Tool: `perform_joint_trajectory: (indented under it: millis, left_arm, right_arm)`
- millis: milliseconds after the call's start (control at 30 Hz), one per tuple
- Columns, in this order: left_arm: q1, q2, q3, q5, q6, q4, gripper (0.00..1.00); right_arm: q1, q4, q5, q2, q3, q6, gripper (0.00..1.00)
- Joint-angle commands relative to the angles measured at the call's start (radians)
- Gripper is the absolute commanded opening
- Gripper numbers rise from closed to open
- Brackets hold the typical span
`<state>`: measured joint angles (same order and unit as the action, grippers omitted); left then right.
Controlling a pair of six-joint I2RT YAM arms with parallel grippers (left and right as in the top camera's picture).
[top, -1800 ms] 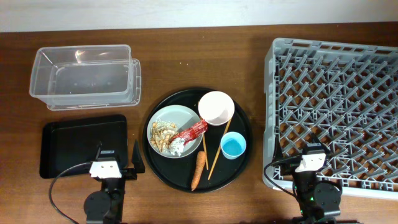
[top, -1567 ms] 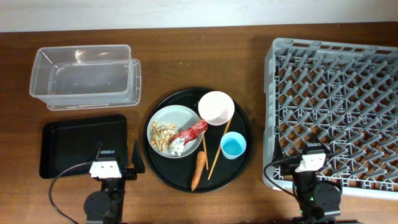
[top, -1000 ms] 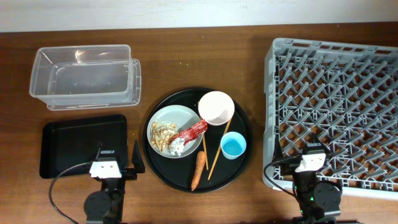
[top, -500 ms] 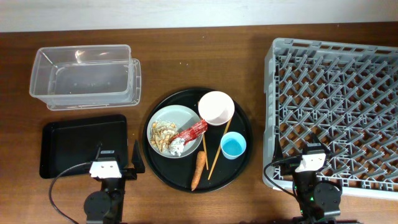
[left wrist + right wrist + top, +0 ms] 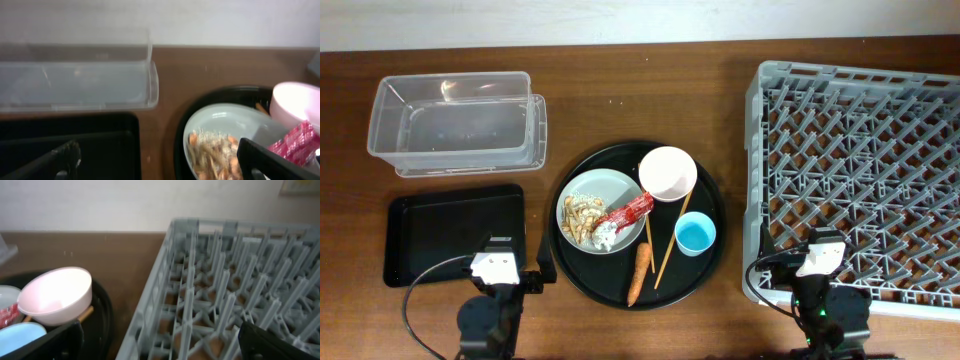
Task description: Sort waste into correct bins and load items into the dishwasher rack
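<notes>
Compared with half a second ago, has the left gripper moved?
Yes. In the overhead view the left gripper has turned slightly right. Its finger still reaches up alongside the right edge of the black rectangular tray.

Grey lattice rack (image 5: 865, 170), orange carrot (image 5: 638, 273), light blue cup (image 5: 695, 236).

In my left wrist view the plate (image 5: 225, 120) runs off the bottom edge and the bowl (image 5: 295, 102) off the right; my right wrist view crops the cup (image 5: 17, 332) lower left.
</notes>
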<state>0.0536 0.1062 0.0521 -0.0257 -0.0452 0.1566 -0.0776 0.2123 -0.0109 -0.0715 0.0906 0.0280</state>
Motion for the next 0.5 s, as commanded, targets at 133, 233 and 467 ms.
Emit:
perform_joint_trajectory:
  millis: [133, 233, 467]
  left_arm:
    - [-0.004, 0.45, 0.403, 0.022, 0.019, 0.167, 0.99]
    - [-0.004, 0.687, 0.674, 0.023, 0.019, 0.394, 0.99]
    - [0.004, 0.97, 1.09, 0.127, 0.019, 0.848, 0.99]
  right_arm:
    - [-0.007, 0.256, 0.0, -0.366, 0.372, 0.014, 0.98]
    - [-0.007, 0.494, 0.0, -0.577, 0.603, 0.014, 0.98]
    - [-0.007, 0.791, 0.057, -0.77, 0.852, 0.014, 0.98]
